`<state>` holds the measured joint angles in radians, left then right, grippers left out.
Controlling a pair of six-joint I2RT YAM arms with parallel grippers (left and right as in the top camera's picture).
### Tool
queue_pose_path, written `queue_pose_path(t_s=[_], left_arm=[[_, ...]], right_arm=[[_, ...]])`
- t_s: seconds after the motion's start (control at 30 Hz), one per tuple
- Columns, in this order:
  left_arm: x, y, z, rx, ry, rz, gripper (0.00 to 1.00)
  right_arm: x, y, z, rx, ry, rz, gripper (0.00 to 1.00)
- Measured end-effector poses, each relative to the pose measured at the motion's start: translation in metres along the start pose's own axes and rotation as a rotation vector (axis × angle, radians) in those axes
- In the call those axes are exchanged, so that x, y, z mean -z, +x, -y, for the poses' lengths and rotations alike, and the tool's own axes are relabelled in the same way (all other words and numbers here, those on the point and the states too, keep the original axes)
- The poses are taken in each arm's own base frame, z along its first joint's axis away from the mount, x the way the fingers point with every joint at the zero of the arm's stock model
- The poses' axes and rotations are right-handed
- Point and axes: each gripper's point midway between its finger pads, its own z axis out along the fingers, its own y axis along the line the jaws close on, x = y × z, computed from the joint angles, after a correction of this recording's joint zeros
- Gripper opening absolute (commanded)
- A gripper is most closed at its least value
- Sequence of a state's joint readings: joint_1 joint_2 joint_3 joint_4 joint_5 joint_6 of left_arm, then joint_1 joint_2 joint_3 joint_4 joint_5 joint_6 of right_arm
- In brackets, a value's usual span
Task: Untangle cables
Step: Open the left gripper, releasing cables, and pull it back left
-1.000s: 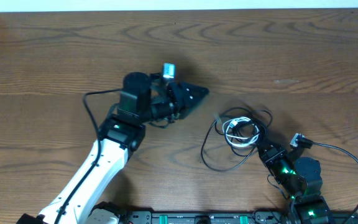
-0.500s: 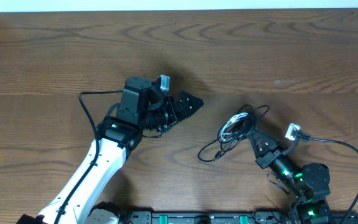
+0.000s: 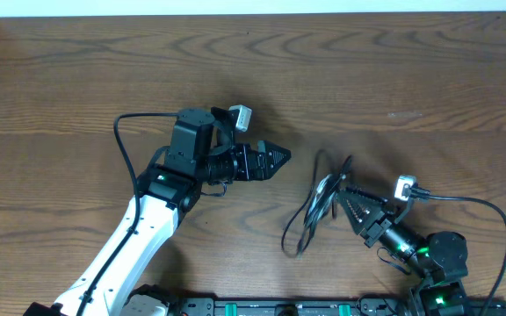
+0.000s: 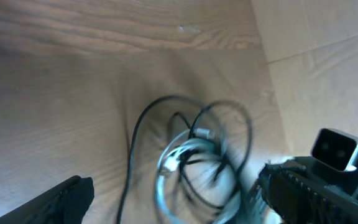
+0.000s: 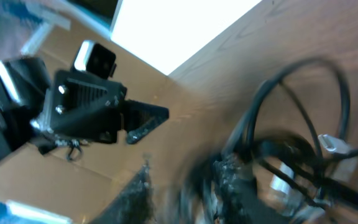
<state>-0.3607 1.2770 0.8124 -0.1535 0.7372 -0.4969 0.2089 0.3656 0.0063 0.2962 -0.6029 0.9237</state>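
Observation:
The cables (image 3: pixel 314 211) are a bunch of thin black loops with a shorter white cable (image 3: pixel 327 185) among them, drawn into a narrow upright bundle right of centre. My right gripper (image 3: pixel 343 200) has its tips in the right side of the bundle and is partly open; its wrist view (image 5: pixel 185 186) is blurred, with black loops (image 5: pixel 303 118) and a plug end (image 5: pixel 333 144) close by. My left gripper (image 3: pixel 279 158) is open and empty, left of the bundle and pointing at it. In its view (image 4: pixel 179 202) the cables (image 4: pixel 194 134) lie ahead.
The brown wooden table (image 3: pixel 411 79) stretches behind and to both sides. The left arm (image 3: pixel 156 219) reaches in from the lower left, with its own thick black wire (image 3: pixel 126 140). The right arm's base (image 3: pixel 442 254) sits at the lower right.
My right gripper has swung left and dragged the cables from a spread loop into a narrow bundle. My left gripper has turned to point right at the bundle.

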Motion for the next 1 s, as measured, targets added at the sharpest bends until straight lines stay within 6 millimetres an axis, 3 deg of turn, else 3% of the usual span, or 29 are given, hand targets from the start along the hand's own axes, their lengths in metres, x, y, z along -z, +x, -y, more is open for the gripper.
queue_pose_path(t_s=[0.07,0.2,0.37,0.5,0.67,0.83,0.9,1.0], left_arm=[[0.000,-0.002,-0.003,-0.006,-0.016,0.009,0.96],[0.000,-0.004,-0.008,-0.010,-0.043,0.024,0.96],[0.001,0.002,-0.014,0.017,-0.072,0.004,0.96],[0.001,0.013,-0.021,0.056,-0.098,-0.036,0.96],[0.002,0.020,-0.025,0.079,-0.120,-0.060,0.96],[0.003,0.022,-0.029,0.087,-0.140,-0.062,0.96],[0.003,0.021,-0.030,0.087,-0.143,-0.060,0.96],[0.003,0.021,-0.030,0.087,-0.144,-0.059,0.96]], right_arm=[[0.000,0.001,0.001,-0.014,0.006,-0.005,0.90],[0.001,0.010,0.020,-0.065,0.085,-0.027,0.80],[0.006,0.017,0.053,-0.172,0.235,-0.013,0.79],[0.009,0.010,0.063,-0.226,0.287,0.041,0.59],[0.012,0.014,0.073,-0.283,0.338,0.051,0.43],[0.015,0.019,0.079,-0.327,0.368,0.041,0.09],[0.013,0.018,0.075,-0.321,0.344,0.040,0.02],[0.008,0.007,0.058,-0.283,0.265,0.059,0.01]])
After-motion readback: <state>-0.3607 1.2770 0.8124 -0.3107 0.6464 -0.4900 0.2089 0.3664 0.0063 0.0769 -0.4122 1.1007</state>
